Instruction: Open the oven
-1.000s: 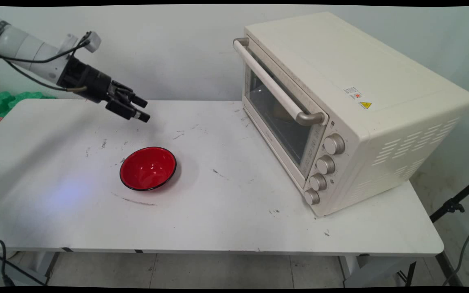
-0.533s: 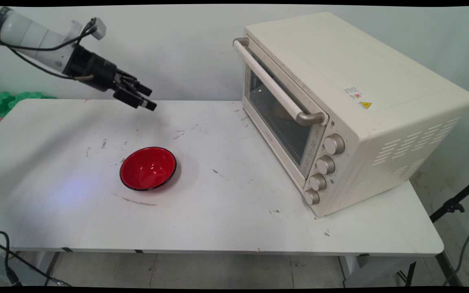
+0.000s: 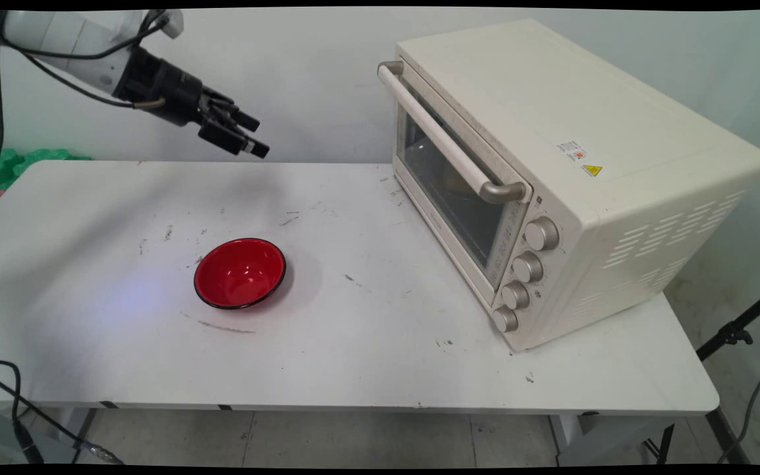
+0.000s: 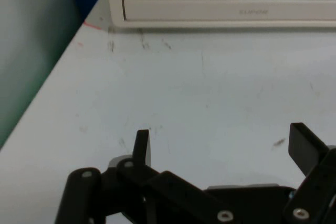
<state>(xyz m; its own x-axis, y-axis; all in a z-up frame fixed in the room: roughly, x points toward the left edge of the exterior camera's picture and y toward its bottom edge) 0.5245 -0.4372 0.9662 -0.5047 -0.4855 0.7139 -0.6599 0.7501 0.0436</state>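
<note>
Gripper [image 3: 253, 136] raised (fingers apart), angled ovenward

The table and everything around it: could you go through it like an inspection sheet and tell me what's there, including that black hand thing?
Surface: white table, scuffed with dark marks.
Things: red bowl with a dark rim, upright and empty, left of centre; cream toaster oven on the right, door shut, four knobs on its front.
Clutter: nothing seen.
Hand: black hand raised above the table's far left part, holding nothing, fingers apart, pointing toward the oven; apart from the bowl.
Cables: black cables hang from the arm; more trail below the table's near left corner.
Surroundings: pale wall behind; something green beyond the left end; a black stand at right.
</note>
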